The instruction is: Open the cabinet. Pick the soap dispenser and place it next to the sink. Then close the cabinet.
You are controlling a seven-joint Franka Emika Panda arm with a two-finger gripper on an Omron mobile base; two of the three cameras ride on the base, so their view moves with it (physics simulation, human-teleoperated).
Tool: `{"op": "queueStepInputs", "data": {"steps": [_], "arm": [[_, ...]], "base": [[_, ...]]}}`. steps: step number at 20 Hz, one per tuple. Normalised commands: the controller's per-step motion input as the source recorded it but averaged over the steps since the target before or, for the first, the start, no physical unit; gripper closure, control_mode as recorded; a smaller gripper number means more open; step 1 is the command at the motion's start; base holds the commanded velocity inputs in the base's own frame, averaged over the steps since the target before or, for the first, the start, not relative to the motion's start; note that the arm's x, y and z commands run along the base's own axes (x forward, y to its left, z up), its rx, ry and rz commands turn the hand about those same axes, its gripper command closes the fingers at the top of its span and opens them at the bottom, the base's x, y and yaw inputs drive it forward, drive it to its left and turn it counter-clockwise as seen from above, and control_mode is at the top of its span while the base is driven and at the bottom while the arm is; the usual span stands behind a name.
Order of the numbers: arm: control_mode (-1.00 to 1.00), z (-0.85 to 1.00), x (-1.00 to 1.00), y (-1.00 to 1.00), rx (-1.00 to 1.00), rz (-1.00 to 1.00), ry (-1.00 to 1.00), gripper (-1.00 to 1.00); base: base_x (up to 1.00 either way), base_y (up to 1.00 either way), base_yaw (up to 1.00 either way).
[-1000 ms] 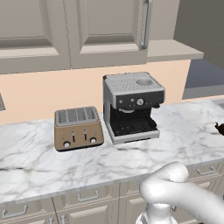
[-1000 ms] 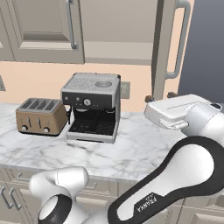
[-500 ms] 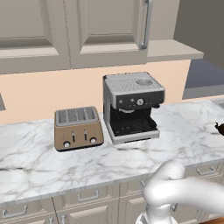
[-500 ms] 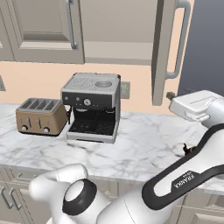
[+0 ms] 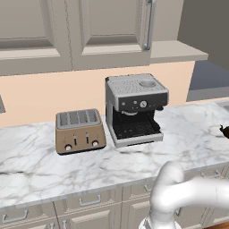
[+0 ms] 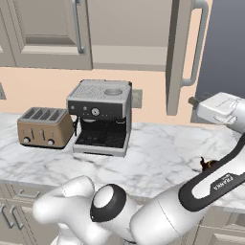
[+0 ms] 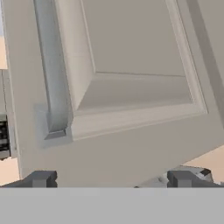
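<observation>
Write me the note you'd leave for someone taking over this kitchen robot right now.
Fingers: open, holding nothing. They face the front of the cabinet's right door, near the lower end of its silver handle.
Cabinet: right door swung out over the marble counter, left door shut.
Soap dispenser: probably the small dark-brown thing standing on the counter at the right, though it is too small to be sure.
Done: cabinet opened, bottle apparently taken out.
Left: check that the bottle sits by the sink, then push the right door shut.
</observation>
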Motion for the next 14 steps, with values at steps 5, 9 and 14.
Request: {"op": "queueStepInputs", "data": {"steps": [5, 9, 14], "arm": [[-1.0, 0.0, 0.05, 0.39, 0.0, 0.17, 0.0, -1.0], [-1.0, 0.06, -0.2, 0.71, 0.0, 0.03, -0.05, -1.0], [-1.0, 0.09, -0.07, 0.96, 0.0, 0.0, -0.13, -1.0]], "base": [[0.0, 0.0, 0.0], [0.0, 0.0, 0.0], [0.0, 0.0, 0.0]]}}
